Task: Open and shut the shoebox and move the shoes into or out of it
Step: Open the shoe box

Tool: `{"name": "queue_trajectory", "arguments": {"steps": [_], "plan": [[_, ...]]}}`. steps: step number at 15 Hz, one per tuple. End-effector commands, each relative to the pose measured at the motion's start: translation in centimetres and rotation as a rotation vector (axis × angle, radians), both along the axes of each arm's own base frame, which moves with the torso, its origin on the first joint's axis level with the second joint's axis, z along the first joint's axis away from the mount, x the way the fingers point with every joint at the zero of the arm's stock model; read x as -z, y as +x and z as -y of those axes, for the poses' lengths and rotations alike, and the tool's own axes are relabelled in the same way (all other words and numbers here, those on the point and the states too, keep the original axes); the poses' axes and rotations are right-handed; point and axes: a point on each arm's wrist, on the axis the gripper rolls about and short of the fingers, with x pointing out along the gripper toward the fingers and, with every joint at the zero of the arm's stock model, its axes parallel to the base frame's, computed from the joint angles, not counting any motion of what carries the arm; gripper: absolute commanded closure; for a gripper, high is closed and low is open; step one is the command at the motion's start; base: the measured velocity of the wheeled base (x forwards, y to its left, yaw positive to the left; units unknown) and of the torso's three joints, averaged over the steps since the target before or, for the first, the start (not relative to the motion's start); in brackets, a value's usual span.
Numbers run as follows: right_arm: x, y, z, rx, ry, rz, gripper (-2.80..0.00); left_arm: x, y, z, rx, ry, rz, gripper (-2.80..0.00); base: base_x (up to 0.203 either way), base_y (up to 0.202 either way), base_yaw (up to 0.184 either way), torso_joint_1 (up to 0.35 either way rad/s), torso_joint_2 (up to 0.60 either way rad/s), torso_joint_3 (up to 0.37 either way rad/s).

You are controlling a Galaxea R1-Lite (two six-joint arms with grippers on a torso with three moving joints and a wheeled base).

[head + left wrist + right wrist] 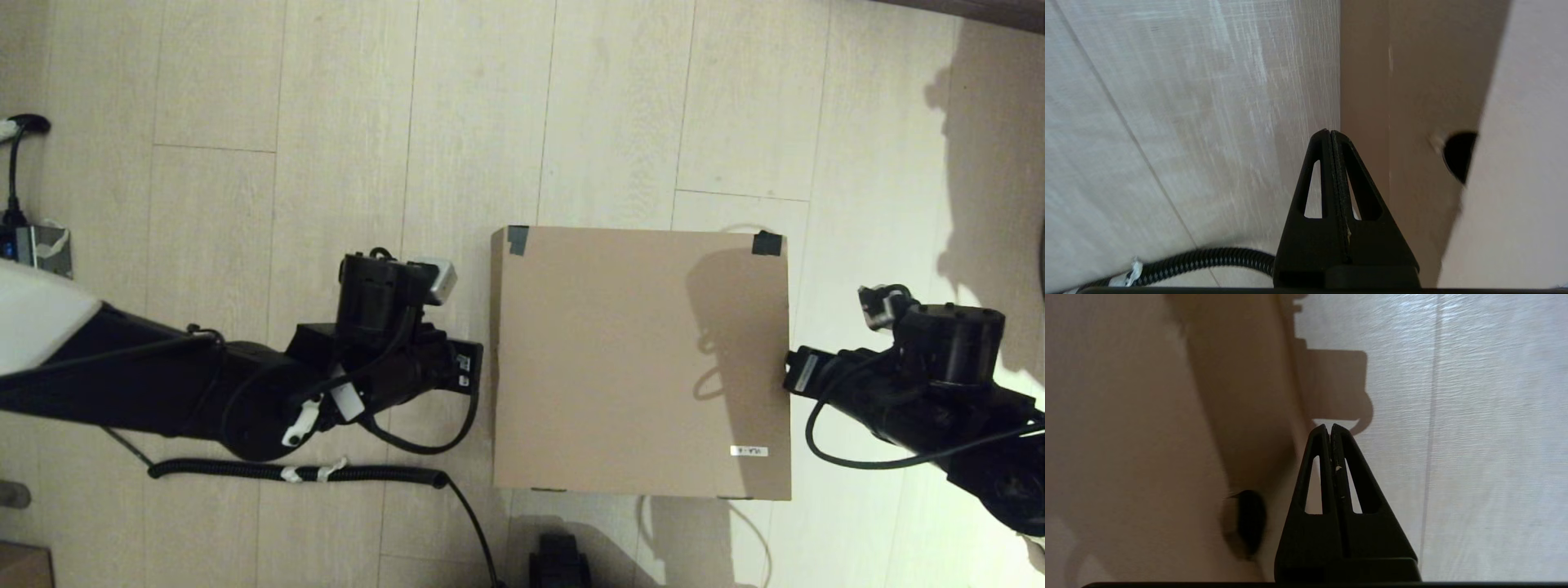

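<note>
The brown cardboard shoebox (641,359) lies closed on the floor, with black tape on its far corners and a small white label (749,451) near its front right. My left gripper (1330,132) is shut and empty, just beside the box's left wall (1412,102), which has a round hole (1459,155). My right gripper (1329,426) is shut and empty next to the box's right wall (1241,396), near another hole (1247,522). In the head view the left arm (384,359) and the right arm (914,367) flank the box. The shoes are hidden.
A black coiled cable (302,472) lies on the pale wood floor (343,163) in front of the left arm. A dark object (559,563) sits at the near edge below the box. A plug and a cord (16,163) are at far left.
</note>
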Motion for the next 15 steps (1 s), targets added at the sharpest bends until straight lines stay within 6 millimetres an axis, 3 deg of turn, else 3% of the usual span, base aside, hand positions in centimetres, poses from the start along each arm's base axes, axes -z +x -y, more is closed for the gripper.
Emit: {"name": "queue_trajectory", "arguments": {"steps": [1, 5, 11, 15], "plan": [[0.8, 0.6, -1.2, -0.036, 0.001, -0.018, 0.00, 0.9, 0.8, 0.5, -0.001, 0.009, -0.014, 0.00, 0.000, 0.000, 0.000, 0.000, 0.00, 0.000], [0.7, 2.6, -3.1, -0.078, 0.019, 0.037, 0.00, 0.4, 2.2, 1.7, 0.006, -0.011, 0.020, 0.00, 0.000, 0.000, 0.000, 0.000, 0.00, 0.000], [0.0, 5.0, -3.8, -0.078, 0.027, 0.087, 0.00, -0.7, 5.6, 3.7, 0.004, -0.055, 0.094, 0.00, 0.000, 0.000, 0.000, 0.000, 0.00, 0.000], [-1.6, 6.0, -3.9, -0.076, 0.040, 0.155, 0.00, -2.5, 6.3, 3.7, -0.010, -0.090, 0.155, 0.00, 0.000, 0.000, 0.000, 0.000, 0.00, 0.000]]}}
